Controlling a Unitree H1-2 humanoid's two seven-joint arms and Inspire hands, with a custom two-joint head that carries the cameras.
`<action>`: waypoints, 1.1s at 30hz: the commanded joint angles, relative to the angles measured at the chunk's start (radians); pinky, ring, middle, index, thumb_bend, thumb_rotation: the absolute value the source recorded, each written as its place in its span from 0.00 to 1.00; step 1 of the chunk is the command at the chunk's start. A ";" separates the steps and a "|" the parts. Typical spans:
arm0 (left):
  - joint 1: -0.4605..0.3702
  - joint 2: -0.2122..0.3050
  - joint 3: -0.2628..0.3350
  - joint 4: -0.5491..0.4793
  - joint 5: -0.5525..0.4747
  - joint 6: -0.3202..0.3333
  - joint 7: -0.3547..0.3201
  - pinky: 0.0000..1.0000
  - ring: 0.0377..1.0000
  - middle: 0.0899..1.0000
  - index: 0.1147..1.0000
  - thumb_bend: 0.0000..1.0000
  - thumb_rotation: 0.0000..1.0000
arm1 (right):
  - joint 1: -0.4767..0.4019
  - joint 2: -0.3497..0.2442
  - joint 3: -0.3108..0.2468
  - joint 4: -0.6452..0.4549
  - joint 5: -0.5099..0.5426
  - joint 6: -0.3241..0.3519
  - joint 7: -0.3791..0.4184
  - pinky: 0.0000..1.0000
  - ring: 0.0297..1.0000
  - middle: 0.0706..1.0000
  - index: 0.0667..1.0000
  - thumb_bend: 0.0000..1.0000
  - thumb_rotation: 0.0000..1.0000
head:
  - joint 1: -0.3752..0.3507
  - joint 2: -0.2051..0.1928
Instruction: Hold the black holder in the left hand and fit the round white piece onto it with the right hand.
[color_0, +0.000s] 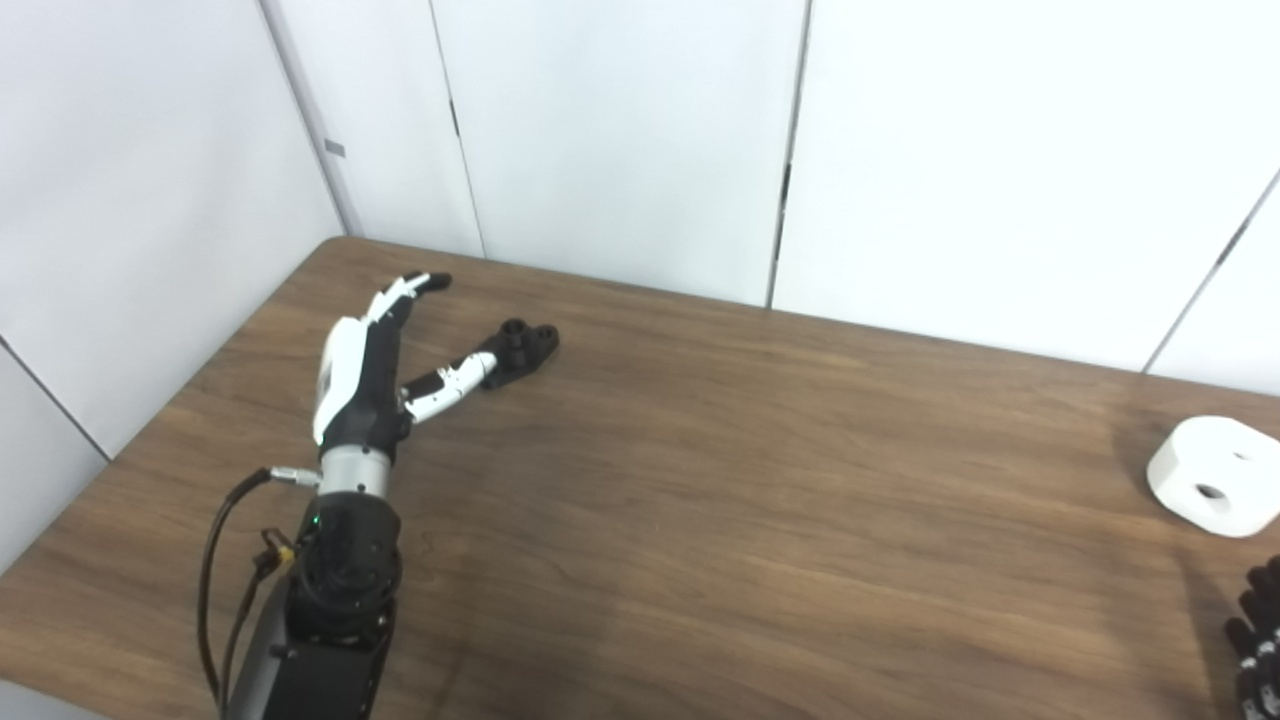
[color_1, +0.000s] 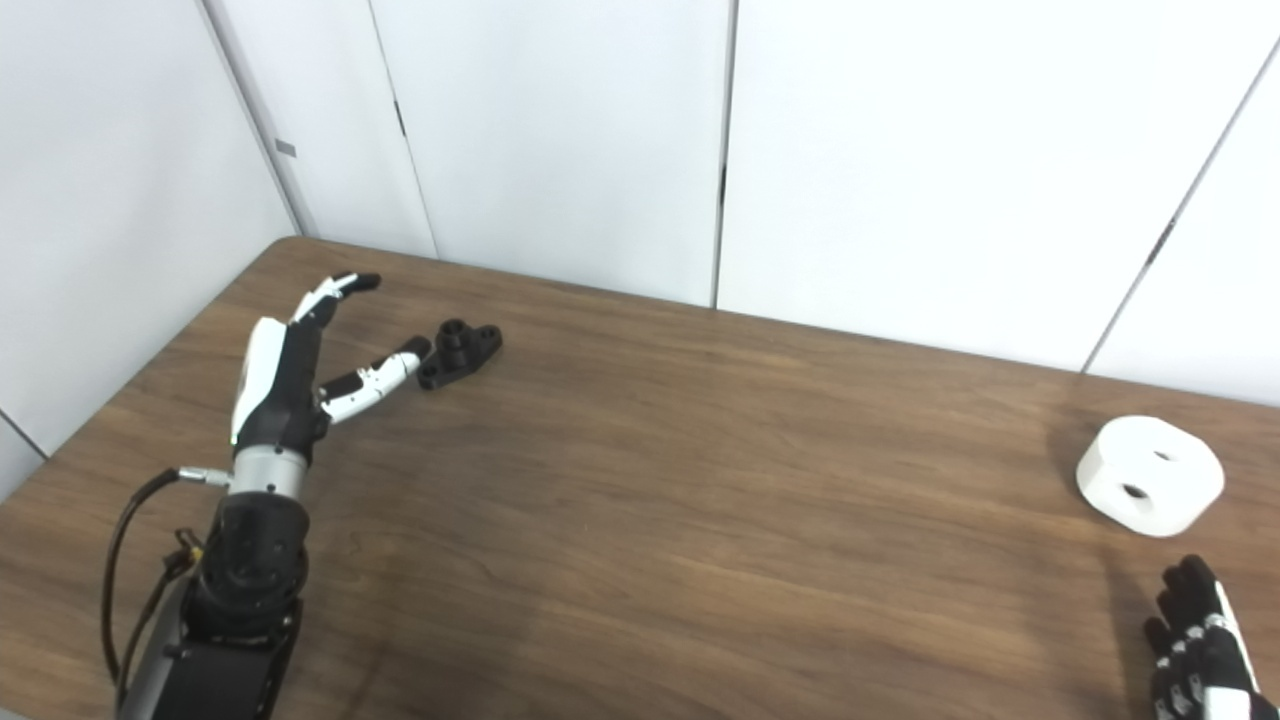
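only the right eye view shows my right hand well, fingers apart, near the round white piece; my left hand is open just beside the black holder.

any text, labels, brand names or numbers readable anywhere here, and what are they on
None can be read.
Black holder: no visible marking.
Round white piece: plain, only holes in it.
Left robot hand and right robot hand: no legible brand or number.
Small grey tag on the wall panel: too small to tell if it carries text.
Table: bare wood grain, no label.
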 joint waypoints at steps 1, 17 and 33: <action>-0.056 0.037 0.000 0.005 0.033 -0.022 0.025 0.99 0.98 0.93 0.80 0.75 0.34 | 0.005 0.007 0.010 -0.010 -0.006 -0.007 -0.001 1.00 1.00 0.97 0.95 0.69 0.91 | 0.001 0.002; -0.128 0.084 -0.120 0.163 0.218 0.073 0.025 1.00 1.00 0.95 0.74 0.85 0.39 | 0.009 0.008 0.018 -0.019 -0.006 -0.011 -0.003 1.00 1.00 0.97 0.95 0.67 0.91 | -0.007 0.006; -0.168 0.045 -0.174 0.305 0.241 0.099 0.064 1.00 0.98 0.92 0.70 0.87 0.40 | 0.014 0.016 0.017 -0.030 -0.006 -0.008 -0.008 1.00 1.00 0.96 0.94 0.70 0.89 | -0.014 0.012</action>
